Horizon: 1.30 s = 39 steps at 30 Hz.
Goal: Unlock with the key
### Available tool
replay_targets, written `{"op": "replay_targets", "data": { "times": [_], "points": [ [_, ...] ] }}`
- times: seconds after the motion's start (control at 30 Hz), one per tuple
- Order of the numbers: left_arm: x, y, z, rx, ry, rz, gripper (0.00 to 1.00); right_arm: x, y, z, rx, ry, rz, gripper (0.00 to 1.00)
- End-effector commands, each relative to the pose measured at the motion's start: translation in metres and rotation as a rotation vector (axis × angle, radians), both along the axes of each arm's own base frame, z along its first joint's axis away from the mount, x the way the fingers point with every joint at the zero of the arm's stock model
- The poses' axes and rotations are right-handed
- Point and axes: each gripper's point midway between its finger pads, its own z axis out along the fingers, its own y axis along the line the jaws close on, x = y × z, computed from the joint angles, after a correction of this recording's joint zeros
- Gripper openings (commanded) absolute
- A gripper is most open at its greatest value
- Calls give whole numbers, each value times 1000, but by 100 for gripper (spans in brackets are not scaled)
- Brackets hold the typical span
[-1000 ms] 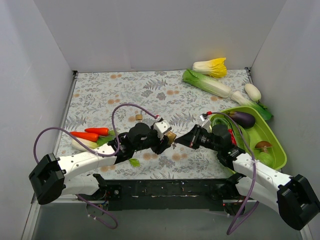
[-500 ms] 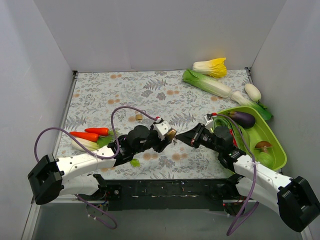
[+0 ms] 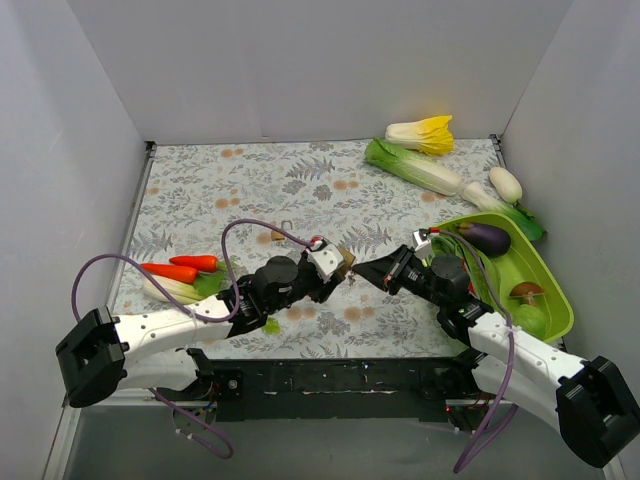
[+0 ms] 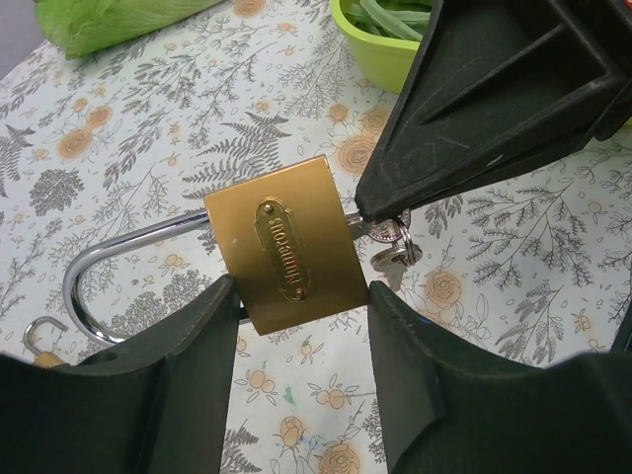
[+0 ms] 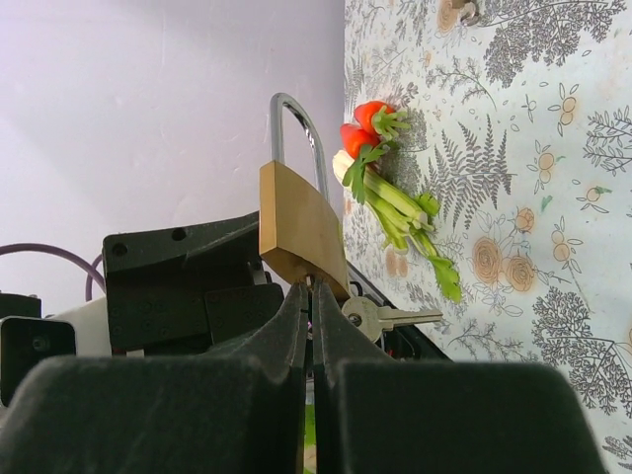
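The left gripper (image 4: 301, 292) grips the padlock (image 4: 286, 242) by its shackle end and bottom end, holding it above the table (image 3: 200, 190) near the middle of the near edge. The lock's shackle (image 4: 109, 252) points left and its bottom end faces right.

The right gripper (image 5: 307, 287) comes in from the right with its jaws pressed tight together. Their tip meets the padlock's bottom end, where a short piece of silver metal shows between lock and fingers. The key (image 4: 393, 263) is there: one blade is pinched in the right jaws at the lock, mostly hidden, and a second key hangs free from the small ring just beside the tip.

A smaller padlock (image 3: 277, 234) lies on the table farther back, apart from both arms. Carrots (image 3: 180, 268) lie to the left, a green tray (image 3: 552, 283) with an eggplant (image 3: 485, 238) to the right, and a cabbage (image 3: 415, 167) at the far right.
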Motion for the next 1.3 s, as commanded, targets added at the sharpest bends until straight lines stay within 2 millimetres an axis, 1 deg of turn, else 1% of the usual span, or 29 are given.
{"op": "replay_targets", "data": {
  "times": [0.0, 0.1, 0.33, 0.6, 0.7, 0.73, 0.77, 0.8, 0.83, 0.9, 0.93, 0.97, 1.0, 1.03, 1.07, 1.1, 1.13, 1.17, 1.2, 1.27],
  "points": [
    [9, -6, 80, -223, -178, 35, 0, -8, 5, -3, 10, 50, 41, 1],
    [7, -6, 85, -232, -210, 40, 0, -10, 6, -9, 25, 87, 44, 1],
    [5, -6, 93, -255, -254, 55, 0, -9, -1, -23, -10, 133, 4, 1],
    [-2, -8, 96, -269, -285, 55, 0, -13, -3, -34, 2, 196, -7, 1],
    [-4, -11, 95, -271, -273, 44, 0, -11, -4, -28, 7, 159, -10, 1],
    [-5, -12, 90, -260, -253, 34, 0, -10, -4, -24, 1, 132, -10, 1],
    [-7, -14, 86, -251, -234, 23, 0, -8, -3, -19, -8, 99, -11, 1],
    [-9, -17, 82, -248, -203, 13, 0, -5, 0, -4, -31, 9, 8, 1],
    [-11, -18, 70, -213, -169, 3, 0, -4, 0, -3, -70, -7, 22, 1],
    [-15, -21, 56, -195, -99, -24, 0, -5, 2, 7, -123, -85, 56, 1],
    [-16, -19, 44, -162, -57, -26, 0, -4, 1, 18, -182, -147, 73, 1],
    [-13, -17, 39, -153, -35, -17, 0, -3, -3, 16, -236, -160, 66, 1],
    [-17, -18, 36, -156, -3, -36, 0, -1, -7, 19, -274, -177, 58, 1],
    [-12, -15, 31, -136, 21, -21, 0, 0, -12, 30, -310, -239, 48, 2],
    [-11, -14, 28, -129, 35, -17, 0, -2, -20, 20, -367, -214, 34, 4],
    [-13, -13, 28, -130, 41, -28, 0, -3, -24, 21, -387, -225, 29, 10],
    [-14, -13, 28, -129, 46, -32, 0, -6, -29, 28, -396, -253, 20, 14],
    [-16, -13, 27, -128, 50, -39, 0, -8, -34, 25, -432, -265, 22, 19],
    [-17, -13, 27, -127, 52, -46, 0, -9, -36, 27, -446, -283, 24, 28],
    [-20, -15, 23, -110, 68, -61, 0, -10, -38, 39, -465, -342, 32, 35]
  ]
}}
